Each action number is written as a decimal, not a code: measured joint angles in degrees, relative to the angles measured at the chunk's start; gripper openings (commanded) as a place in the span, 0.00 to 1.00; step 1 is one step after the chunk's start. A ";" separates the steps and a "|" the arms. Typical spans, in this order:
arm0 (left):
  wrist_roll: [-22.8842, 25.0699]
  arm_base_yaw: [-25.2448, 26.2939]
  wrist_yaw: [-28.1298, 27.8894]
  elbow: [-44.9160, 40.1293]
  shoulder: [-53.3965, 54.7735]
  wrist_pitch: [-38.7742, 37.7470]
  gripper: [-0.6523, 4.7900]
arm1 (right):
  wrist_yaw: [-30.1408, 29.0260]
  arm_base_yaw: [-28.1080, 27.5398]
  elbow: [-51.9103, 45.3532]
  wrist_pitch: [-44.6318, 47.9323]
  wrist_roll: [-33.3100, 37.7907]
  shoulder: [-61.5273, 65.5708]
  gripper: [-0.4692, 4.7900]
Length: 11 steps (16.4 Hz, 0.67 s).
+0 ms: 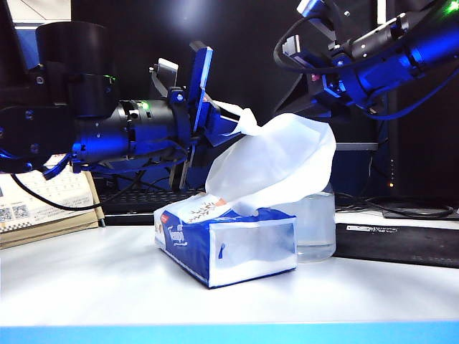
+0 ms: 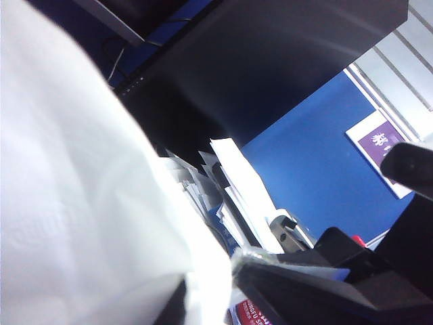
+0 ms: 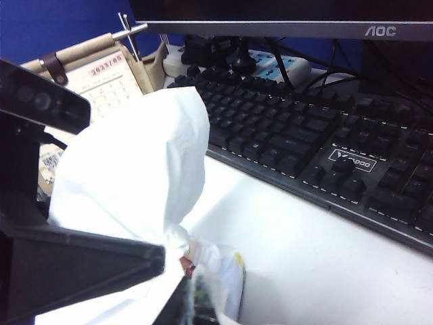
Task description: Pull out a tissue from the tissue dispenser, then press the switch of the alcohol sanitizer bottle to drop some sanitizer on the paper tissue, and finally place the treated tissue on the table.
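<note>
We see the white table, the blue tissue pack on it, the tissue draped above the pack over the bottle, its corner clenched in the left gripper, the right gripper just above it, grip unclear.

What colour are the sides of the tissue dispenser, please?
Blue with translucent whitish panels on the tissue dispenser; exterior view shows it best.
</note>
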 measured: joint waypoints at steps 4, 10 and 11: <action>0.04 0.52 -0.02 0.00 0.00 0.00 0.11 | 0.02 0.00 -0.15 1.33 0.20 0.04 0.09; 1.31 0.70 0.13 0.00 0.00 0.00 0.11 | 0.33 -0.02 -0.35 -0.59 0.42 -2.82 0.09; 1.51 0.81 0.85 0.11 -0.04 0.00 0.11 | 0.37 -0.02 -0.44 -1.14 0.42 -3.45 0.09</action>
